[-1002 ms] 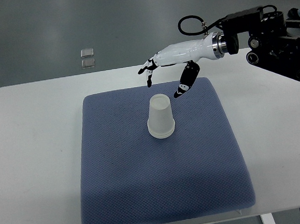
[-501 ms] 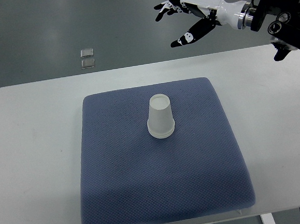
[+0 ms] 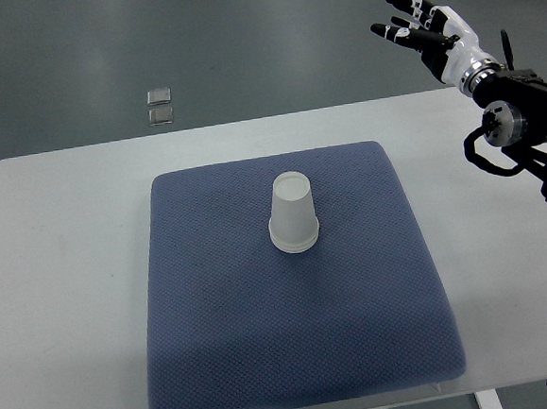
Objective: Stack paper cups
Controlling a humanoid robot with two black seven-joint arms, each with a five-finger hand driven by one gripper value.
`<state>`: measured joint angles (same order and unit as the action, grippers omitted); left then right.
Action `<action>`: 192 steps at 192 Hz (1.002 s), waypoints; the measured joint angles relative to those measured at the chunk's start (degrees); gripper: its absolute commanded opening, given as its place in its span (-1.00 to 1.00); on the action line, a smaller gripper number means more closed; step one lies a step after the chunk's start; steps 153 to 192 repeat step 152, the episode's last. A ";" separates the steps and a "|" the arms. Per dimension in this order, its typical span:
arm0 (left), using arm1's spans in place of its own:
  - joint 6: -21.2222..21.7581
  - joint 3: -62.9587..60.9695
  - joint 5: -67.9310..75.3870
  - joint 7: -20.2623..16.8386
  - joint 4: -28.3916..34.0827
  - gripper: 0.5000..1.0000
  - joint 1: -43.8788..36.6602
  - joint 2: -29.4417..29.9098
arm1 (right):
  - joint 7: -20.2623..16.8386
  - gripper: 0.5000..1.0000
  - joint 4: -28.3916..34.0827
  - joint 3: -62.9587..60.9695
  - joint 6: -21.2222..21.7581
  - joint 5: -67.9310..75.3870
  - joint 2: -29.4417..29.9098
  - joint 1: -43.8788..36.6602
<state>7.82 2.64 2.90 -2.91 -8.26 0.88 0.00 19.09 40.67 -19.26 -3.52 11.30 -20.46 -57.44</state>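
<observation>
1. Desk: white, with a blue pad across its middle. The pad likely gives the cups a soft, non-slip base.
2. Cups: upside down near the pad's centre, rim on the fabric. A doubled edge at the base suggests one cup is already nested over another, though I cannot tell how many. Standing mouth-down keeps the stack steady.
3. Right robot hand: raised beyond the desk's far right corner, well apart from the cups, fingers spread, holding nothing. Its arm comes in from the right edge. Judged: stacking looks done, and the hand sits clear so it cannot knock the stack.
4. Left arm: not seen.
5. Floor: grey, behind the desk; two small clear squares lie there, unrelated to the task.
</observation>
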 measured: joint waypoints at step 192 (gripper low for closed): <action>0.00 0.00 0.00 -0.01 0.00 1.00 0.01 0.00 | 3.93 0.64 -0.06 -7.37 1.22 1.37 4.27 7.46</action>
